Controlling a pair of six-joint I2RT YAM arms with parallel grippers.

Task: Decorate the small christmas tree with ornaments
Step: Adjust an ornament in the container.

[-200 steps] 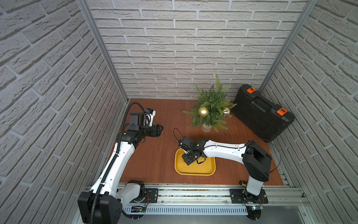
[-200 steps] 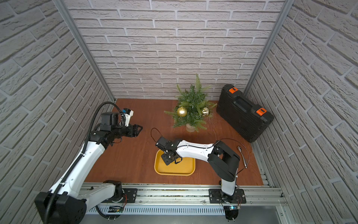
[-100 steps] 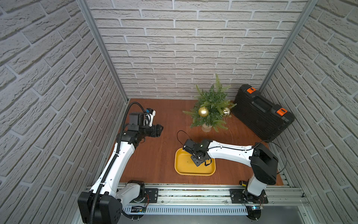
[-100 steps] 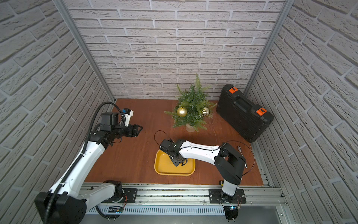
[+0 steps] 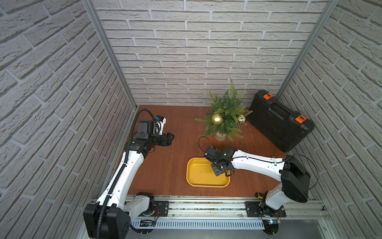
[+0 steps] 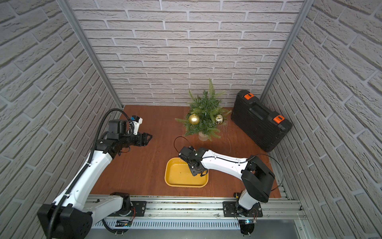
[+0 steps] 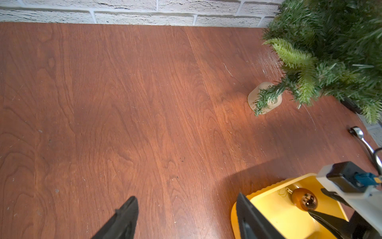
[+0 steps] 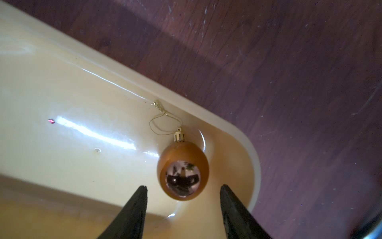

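Observation:
The small christmas tree point(image 5: 225, 111) point(image 6: 203, 111) point(image 7: 330, 51) stands in its cream pot point(image 5: 220, 137) at the back of the table. Two ornaments hang on it: a matte gold ball point(image 5: 217, 119) point(image 6: 194, 119) and a shiny pale-gold ball point(image 5: 241, 119) point(image 6: 219, 119). An amber-brown ball point(image 8: 183, 171) point(image 7: 303, 199) lies in a corner of the yellow tray point(image 5: 198, 175) point(image 6: 177, 175) point(image 8: 62, 103). My right gripper point(image 8: 183, 186) point(image 5: 222, 172) is open over that corner, its tips on either side of the ball's near end without touching it. My left gripper point(image 7: 186, 196) point(image 5: 170, 138) hangs open and empty above bare wood at the left.
A black case point(image 5: 279, 120) point(image 6: 260, 120) with orange latches lies at the back right, close to the tree. A metal utensil point(image 7: 363, 142) rests on the table beyond the tray. Brick walls close in three sides.
My right gripper has swung from the tray's left part to its right corner, turned toward the amber ball, and opened a little. The left arm has stayed still.

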